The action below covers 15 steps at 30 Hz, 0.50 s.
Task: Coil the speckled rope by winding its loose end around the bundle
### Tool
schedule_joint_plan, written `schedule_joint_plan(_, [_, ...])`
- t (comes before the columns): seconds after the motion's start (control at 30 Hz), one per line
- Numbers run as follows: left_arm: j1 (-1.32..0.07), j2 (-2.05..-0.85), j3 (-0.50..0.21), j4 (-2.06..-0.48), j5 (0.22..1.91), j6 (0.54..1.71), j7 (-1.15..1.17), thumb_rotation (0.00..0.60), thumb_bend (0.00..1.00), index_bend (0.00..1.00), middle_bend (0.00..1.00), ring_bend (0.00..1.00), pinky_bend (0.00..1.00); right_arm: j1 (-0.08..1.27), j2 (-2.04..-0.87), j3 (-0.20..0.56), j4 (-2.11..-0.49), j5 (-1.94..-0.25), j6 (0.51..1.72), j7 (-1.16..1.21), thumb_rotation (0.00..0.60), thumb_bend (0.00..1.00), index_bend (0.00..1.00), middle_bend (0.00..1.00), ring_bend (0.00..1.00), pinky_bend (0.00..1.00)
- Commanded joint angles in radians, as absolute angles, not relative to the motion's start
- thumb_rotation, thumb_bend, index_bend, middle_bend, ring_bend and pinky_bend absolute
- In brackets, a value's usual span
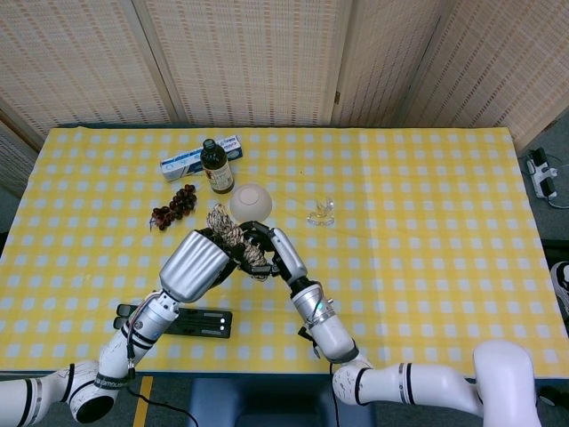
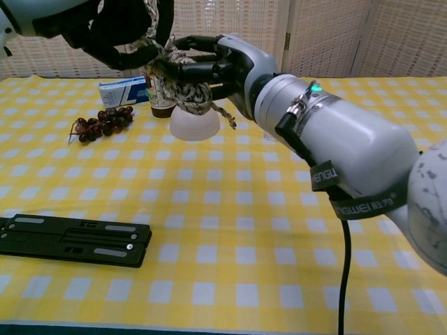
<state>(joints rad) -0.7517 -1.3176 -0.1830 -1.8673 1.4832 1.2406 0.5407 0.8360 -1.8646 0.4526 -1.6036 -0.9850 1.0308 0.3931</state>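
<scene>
The speckled rope [image 2: 183, 87] hangs as a loose bundle in the air above the bench [image 1: 427, 222], held between both robot hands, over the spot just in front of the white bowl [image 2: 195, 124]. The left robot hand [image 2: 115, 31] has its dark fingers closed around the upper part of the bundle; the right robot hand [image 2: 216, 66] has its fingers curled into the lower coils from the other side. A short frayed end [image 2: 225, 118] dangles free below the right one's fingers, close to the bowl's rim.

The main risk, as I judge it, is the bundle loosening: the coils look slack and uneven, and if either grip eases to re-take the loose end, loops could slip off and the whole wind unravel. The fingers are also threaded into the coils, so a finger may catch and drag strands out when it pulls away. I cannot tell which strand is the working end inside the tangle.

Around it, the brown bottle [image 1: 216, 166] stands right behind the rope, with the blue-and-white box [image 1: 197, 158], the grapes [image 1: 174, 205] and a small glass [image 1: 321, 212] nearby; a low swing could tip the bottle or knock the bowl. The black bar [image 2: 73, 239] lies well apart at the near edge.
</scene>
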Motion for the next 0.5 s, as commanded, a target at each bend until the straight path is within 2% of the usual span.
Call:
schedule_joint_plan(0.03, [-0.747, -1.318, -0.183, -1.864, 1.484, 1.243, 0.535, 0.6, 0.51, 0.63, 0.9, 0.81, 0.77, 0.826, -1.872, 0.46, -1.595, -1.003, 1.037, 0.41, 0.6, 0.51, 1.0, 0.83, 0.9, 0.78])
schedule_joint_plan(0.5, [-0.702, -1.303, -0.171, -1.839, 1.503, 1.274, 0.466, 0.6, 0.51, 0.64, 0.9, 0.81, 0.77, 0.793, -1.856, 0.469, -1.588, -1.055, 1.026, 0.459, 0.6, 0.51, 1.0, 0.83, 0.9, 0.78])
